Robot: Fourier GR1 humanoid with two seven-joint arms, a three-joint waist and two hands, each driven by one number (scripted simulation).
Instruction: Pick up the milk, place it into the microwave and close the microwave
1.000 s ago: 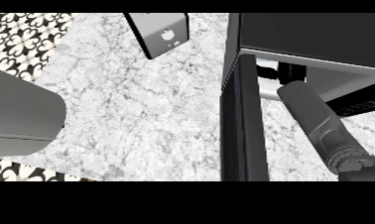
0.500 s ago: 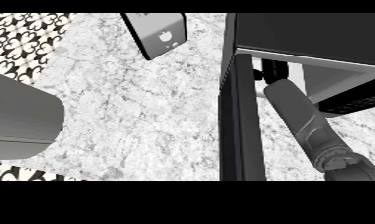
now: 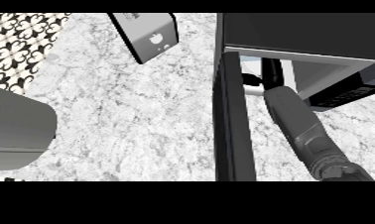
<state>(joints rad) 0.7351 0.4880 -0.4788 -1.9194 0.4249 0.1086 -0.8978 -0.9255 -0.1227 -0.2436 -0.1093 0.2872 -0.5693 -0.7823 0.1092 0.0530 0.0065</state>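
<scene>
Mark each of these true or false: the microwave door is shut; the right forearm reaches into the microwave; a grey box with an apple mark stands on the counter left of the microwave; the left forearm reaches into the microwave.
1. The microwave door is shut. False: it stands open, edge-on to the view.
2. The right forearm reaches into the microwave. True.
3. A grey box with an apple mark stands on the counter, left of the microwave. True.
4. The left forearm reaches into the microwave. False: it shows at the view's left edge, far from the microwave.
</scene>
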